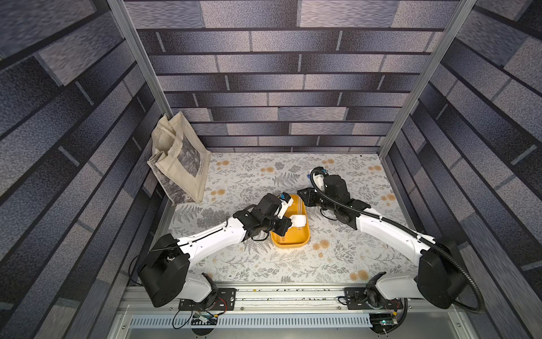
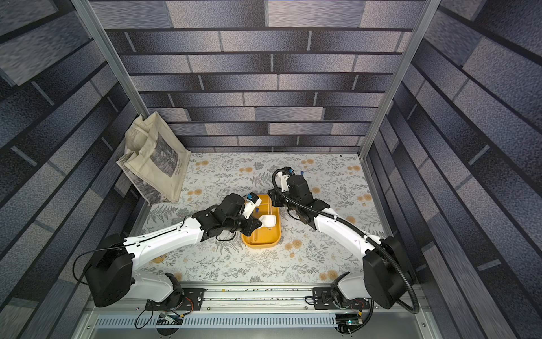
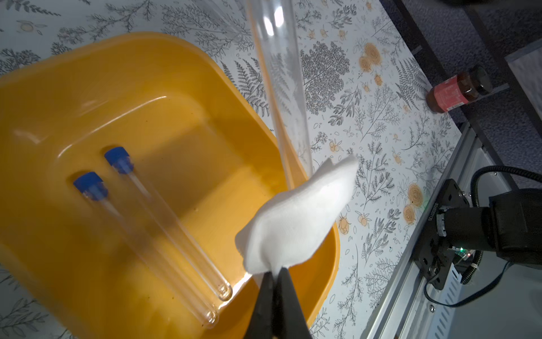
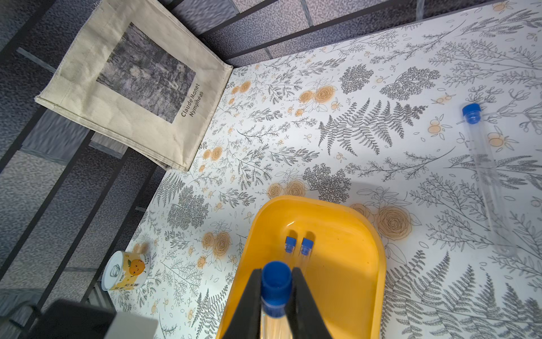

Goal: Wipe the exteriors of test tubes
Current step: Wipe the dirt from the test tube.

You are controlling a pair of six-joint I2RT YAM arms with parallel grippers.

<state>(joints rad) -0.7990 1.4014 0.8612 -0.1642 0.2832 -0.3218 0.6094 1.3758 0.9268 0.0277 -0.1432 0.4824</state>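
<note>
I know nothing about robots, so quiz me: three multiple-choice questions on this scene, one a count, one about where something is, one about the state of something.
1. How many tubes lie inside the yellow tray?
A) none
B) two
C) five

2. Where is the loose tube?
A) flat on the flowered table, outside the tray
B) standing in a rack
C) across the tray's rim

3. The left gripper is:
A) open and empty
B) shut on a tube
C) shut on the white cloth

Answers:
1 B: two blue-capped tubes lie side by side on the tray's floor.
2 A: the right wrist view shows it lying on the table, apart from the tray.
3 C: its jaws pinch the cloth's edge.
</note>
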